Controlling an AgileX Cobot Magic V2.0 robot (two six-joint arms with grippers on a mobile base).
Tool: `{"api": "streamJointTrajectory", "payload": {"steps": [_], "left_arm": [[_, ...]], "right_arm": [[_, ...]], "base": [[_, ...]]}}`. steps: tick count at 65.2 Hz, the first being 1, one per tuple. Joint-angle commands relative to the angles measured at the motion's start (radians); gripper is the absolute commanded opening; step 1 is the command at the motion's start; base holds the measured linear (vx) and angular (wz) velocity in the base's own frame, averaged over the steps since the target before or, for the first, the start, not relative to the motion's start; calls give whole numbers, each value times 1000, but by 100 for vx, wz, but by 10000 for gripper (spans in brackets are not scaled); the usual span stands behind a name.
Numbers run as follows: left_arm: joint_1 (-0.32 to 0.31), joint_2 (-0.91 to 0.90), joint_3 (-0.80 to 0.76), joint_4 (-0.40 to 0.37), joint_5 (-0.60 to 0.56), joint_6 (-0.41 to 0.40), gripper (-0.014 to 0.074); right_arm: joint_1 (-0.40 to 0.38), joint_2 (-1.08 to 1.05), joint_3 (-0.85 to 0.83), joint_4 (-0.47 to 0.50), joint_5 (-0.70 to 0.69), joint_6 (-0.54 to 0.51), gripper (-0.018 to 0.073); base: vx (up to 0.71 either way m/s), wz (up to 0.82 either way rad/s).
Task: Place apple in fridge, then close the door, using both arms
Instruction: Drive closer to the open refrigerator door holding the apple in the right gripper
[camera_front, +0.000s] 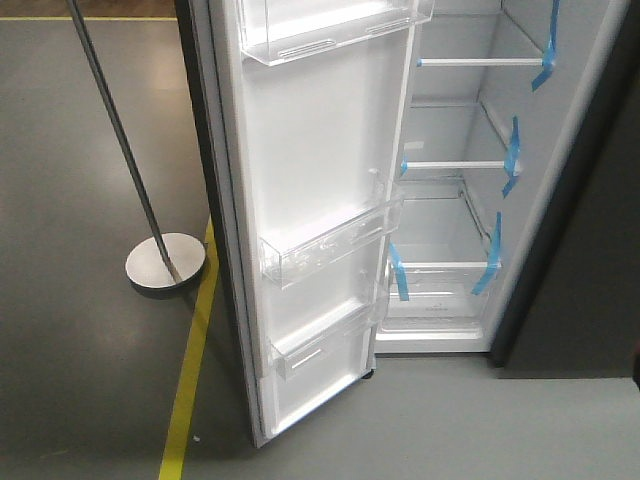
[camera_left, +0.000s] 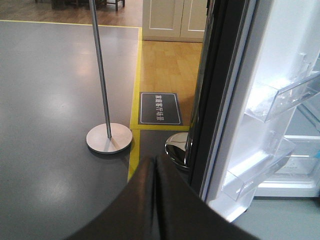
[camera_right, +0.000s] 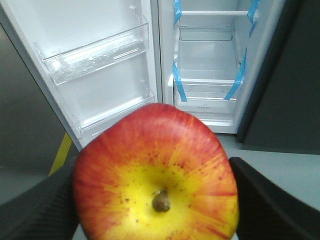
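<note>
- Right gripper (camera_right: 156, 200) pinches the apple (camera_right: 155, 150) across its widest girth.
- My judgement: firm, smooth, light; bruises if over-squeezed.
- Fridge (camera_right: 210, 55) stands open ahead of it, door (camera_right: 95, 30) ahead-left.
- Left gripper (camera_left: 156, 190) is pressed together, empty.

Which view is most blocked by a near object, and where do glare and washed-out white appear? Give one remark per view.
Right wrist view: the apple fills the lower frame; left wrist view: soft glare patches on the grey floor, the left gripper a dark mass below; front view: the door has a white inner face that looks washed out.
</note>
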Motion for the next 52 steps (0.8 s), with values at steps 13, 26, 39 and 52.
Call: {"api": "streamJointTrajectory", "payload": {"steps": [13,26,39,52], "left_arm": [[-1,-14,20,-3,-73,-6,-5],[-1,-14,20,-3,-73,-6,-5],[-1,-14,20,-3,-73,-6,-5],[-1,-14,20,-3,-73,-6,-5]], "right_arm": [[-3,5,-29,17,-70,-2,85],[-3,5,-29,17,-70,-2,85],[-3,5,-29,17,-70,-2,85],[-3,5,-29,17,-70,-2,85]], "base": [[10,-4],[6,-3],[3,-1],[3,-1]]}}
